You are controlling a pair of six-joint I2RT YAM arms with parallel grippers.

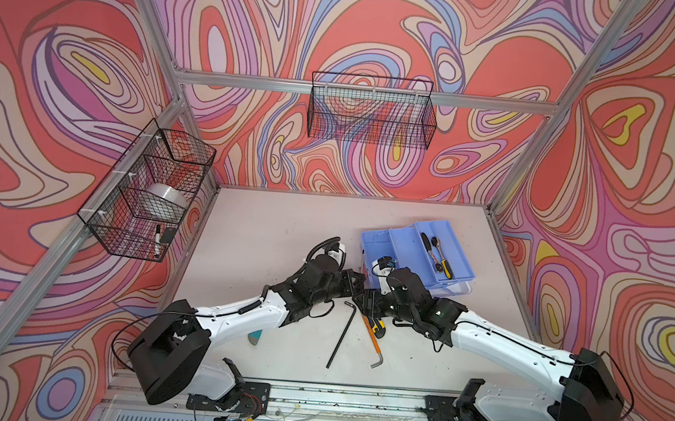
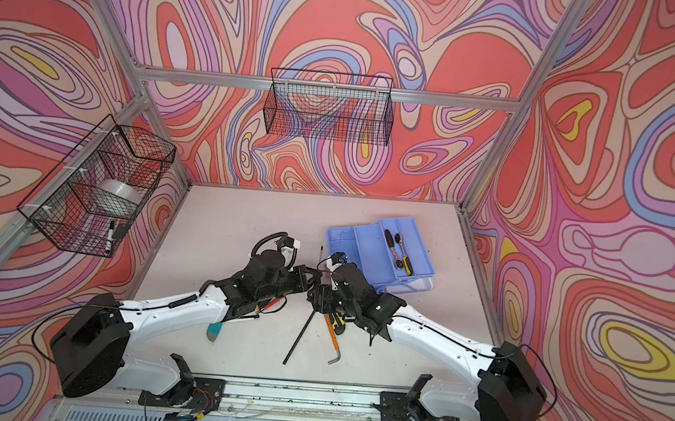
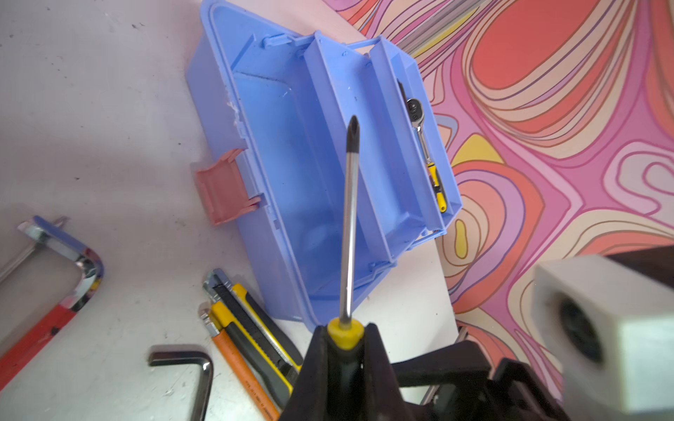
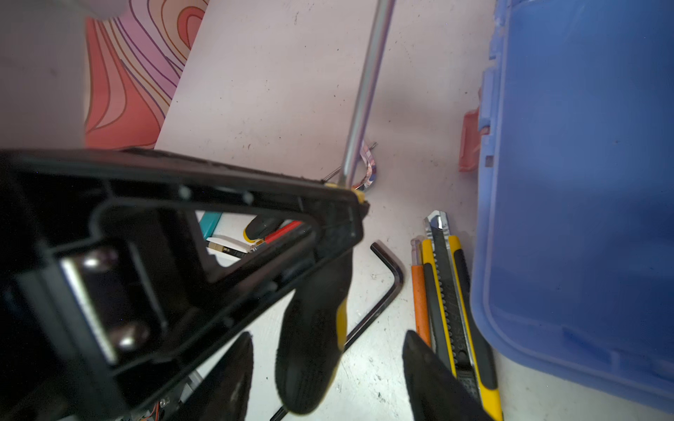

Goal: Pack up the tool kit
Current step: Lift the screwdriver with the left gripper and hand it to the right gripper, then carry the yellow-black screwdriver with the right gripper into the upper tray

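Tool kit lies open; your left fingers clamp the screwdriver just beside it, your right fingers apart around the handle.

top views look down; close wrist views share toolbox.

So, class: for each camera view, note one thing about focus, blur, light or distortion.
In both top views the light is even and the frame posts splay outward, a wide-lens effect. In the left wrist view the screwdriver is sharp, while the white block close to the lens is blurred. In the right wrist view the toolbox looks soft.
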